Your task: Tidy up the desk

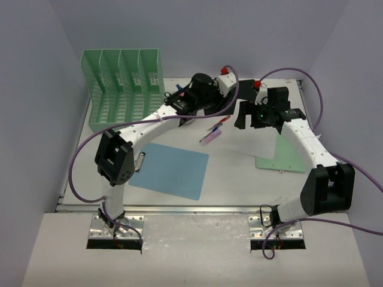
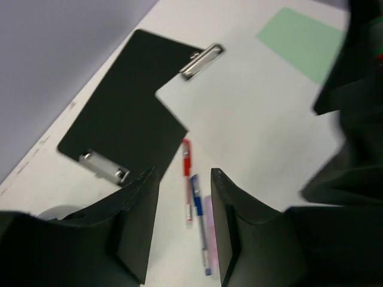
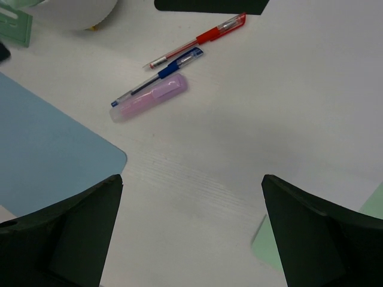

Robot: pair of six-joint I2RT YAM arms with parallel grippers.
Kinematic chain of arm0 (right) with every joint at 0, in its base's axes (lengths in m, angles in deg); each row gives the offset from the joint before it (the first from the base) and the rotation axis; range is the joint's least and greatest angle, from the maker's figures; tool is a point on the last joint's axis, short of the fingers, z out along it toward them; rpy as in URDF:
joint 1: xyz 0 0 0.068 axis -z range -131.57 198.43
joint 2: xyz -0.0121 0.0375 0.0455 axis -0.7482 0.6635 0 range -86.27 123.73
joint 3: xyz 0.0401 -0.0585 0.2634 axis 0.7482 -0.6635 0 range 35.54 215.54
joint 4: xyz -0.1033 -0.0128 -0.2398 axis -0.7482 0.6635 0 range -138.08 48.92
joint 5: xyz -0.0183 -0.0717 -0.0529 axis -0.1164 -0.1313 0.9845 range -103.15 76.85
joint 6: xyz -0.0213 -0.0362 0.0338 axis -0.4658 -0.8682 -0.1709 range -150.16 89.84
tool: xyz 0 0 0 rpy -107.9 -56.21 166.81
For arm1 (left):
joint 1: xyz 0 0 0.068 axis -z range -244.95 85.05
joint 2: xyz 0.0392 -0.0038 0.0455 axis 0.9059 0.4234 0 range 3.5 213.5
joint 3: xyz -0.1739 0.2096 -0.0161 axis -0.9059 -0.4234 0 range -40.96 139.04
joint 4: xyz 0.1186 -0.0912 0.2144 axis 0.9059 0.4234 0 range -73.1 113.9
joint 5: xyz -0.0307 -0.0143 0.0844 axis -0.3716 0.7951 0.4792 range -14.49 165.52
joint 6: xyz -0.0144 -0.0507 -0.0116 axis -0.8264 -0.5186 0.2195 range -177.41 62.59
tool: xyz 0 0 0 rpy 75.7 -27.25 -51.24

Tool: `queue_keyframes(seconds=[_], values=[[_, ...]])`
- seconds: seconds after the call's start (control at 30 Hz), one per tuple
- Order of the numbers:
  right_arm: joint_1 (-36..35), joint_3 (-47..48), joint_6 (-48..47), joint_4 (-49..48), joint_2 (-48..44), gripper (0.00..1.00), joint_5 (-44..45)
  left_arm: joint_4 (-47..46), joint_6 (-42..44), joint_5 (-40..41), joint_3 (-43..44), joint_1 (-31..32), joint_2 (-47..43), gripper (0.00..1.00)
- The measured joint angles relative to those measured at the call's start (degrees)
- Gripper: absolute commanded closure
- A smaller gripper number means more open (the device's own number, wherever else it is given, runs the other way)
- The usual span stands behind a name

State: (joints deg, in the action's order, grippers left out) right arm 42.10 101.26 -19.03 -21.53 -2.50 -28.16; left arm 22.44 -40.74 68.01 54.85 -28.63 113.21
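The white desk [image 1: 239, 179] holds a red pen [image 2: 187, 161], a blue pen [image 2: 199, 224] and a pink highlighter [image 2: 209, 230] lying together near its middle [image 1: 212, 131]. My left gripper [image 2: 184, 173] is open and empty, held high above the desk, behind these pens; in the top view it [image 1: 190, 112] is at the back centre. My right gripper [image 3: 191, 179] is wide open and empty above the white sheet, right of the pens [image 3: 158, 75]; in the top view it [image 1: 242, 116] is at the back right.
A mint-green file rack [image 1: 122, 86] stands at the back left. A black clipboard [image 2: 119, 119] lies behind the pens and a white clipped sheet [image 2: 251, 113] to their right. A blue sheet [image 1: 170, 170] lies front left and a green sheet [image 1: 281, 158] to the right. Lavender walls enclose the desk.
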Motion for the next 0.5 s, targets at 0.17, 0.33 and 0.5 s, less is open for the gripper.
queue_keyframes(seconds=[0.17, 0.33, 0.5], values=[[1.1, 0.2, 2.0, 1.1, -0.2, 0.01, 3.7, 12.0, -0.7, -3.1, 14.2, 5.2, 7.9, 0.56], [5.4, 1.2, 3.7, 2.3, -0.2, 0.01, 5.2, 24.1, -2.4, -6.1, 23.6, 3.9, 19.9, 0.55], [10.8, 1.5, 5.0, 2.9, -0.2, 0.01, 4.0, 32.2, -3.3, -6.4, 25.7, 3.0, 28.4, 0.55]])
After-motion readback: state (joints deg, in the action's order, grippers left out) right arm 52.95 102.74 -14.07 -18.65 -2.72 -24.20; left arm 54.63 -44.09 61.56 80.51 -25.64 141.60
